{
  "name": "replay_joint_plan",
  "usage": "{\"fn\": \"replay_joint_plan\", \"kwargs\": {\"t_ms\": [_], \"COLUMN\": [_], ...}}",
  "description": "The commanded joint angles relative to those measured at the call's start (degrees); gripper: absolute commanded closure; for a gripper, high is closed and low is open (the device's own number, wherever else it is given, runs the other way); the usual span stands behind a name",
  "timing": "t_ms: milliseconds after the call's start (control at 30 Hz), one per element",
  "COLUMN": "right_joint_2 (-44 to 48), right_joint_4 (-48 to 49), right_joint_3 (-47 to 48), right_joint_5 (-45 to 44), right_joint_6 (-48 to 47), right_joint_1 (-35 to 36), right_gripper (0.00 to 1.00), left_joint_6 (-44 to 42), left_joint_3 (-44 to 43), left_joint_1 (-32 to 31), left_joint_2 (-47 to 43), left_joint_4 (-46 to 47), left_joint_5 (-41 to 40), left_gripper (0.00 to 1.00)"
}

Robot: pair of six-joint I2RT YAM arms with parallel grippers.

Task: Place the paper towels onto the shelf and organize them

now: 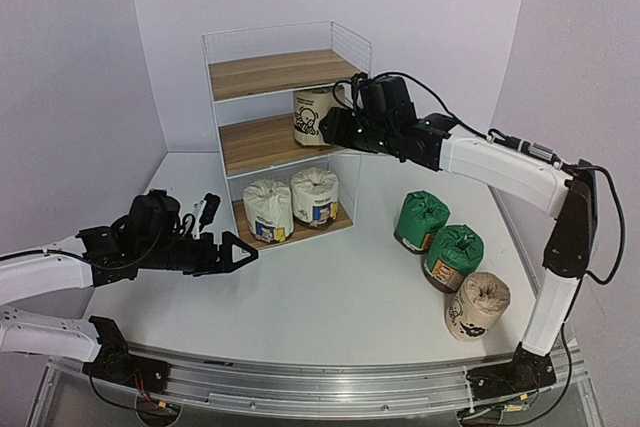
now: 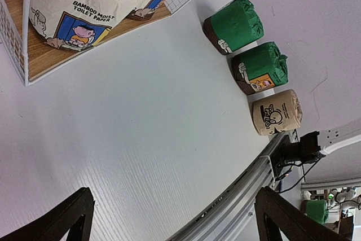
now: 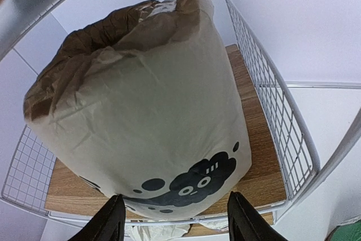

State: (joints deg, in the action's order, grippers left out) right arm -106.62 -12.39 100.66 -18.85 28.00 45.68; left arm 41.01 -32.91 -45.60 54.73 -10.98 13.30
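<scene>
Though cropping hides whether right fingers (image 3: 113, 221) pinch the beige roll (image 3: 146, 122) between them, left fingers (image 2: 62, 221) gape before two white rolls (image 1: 268, 209) (image 1: 315, 195), two green rolls (image 1: 420, 220) (image 1: 452, 255), a second beige roll (image 1: 477, 305).

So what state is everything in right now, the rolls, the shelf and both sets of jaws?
Shelf, upright, top board bare.
Shelved beige roll, upright on the middle board.
White rolls, upright, side by side on the bottom board.
Green rolls, standing on the table.
Other beige roll, standing on the table.
Left jaws, wide open, empty.
Right jaws, flanking the shelved beige roll, grip unclear.
</scene>
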Motion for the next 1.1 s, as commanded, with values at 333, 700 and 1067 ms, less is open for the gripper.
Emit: {"fn": "replay_joint_plan", "kwargs": {"t_ms": [333,700,1067], "right_joint_2": [8.5,29.0,42.4], "right_joint_4": [4.3,-22.6,-68.9], "right_joint_3": [-9.9,-25.7,-26.5], "right_joint_5": [0.9,10.3,-3.6], "right_joint_6": [-0.7,3.7,25.7], "right_joint_1": [-0.6,-0.6,-2.0], "right_gripper": [0.4,0.15,0.1], "left_joint_6": [0.8,0.6,-0.2], "left_joint_3": [-0.7,0.0,0.3], "left_joint_1": [-0.2,-0.2,-0.2], "left_joint_2": [-1.2,-4.0,-3.1], "left_joint_4": [0.0,-0.8,0.5], "left_joint_5": [-1.0,-0.6,1.9], "left_gripper": [0.0,0.0,0.0]}}
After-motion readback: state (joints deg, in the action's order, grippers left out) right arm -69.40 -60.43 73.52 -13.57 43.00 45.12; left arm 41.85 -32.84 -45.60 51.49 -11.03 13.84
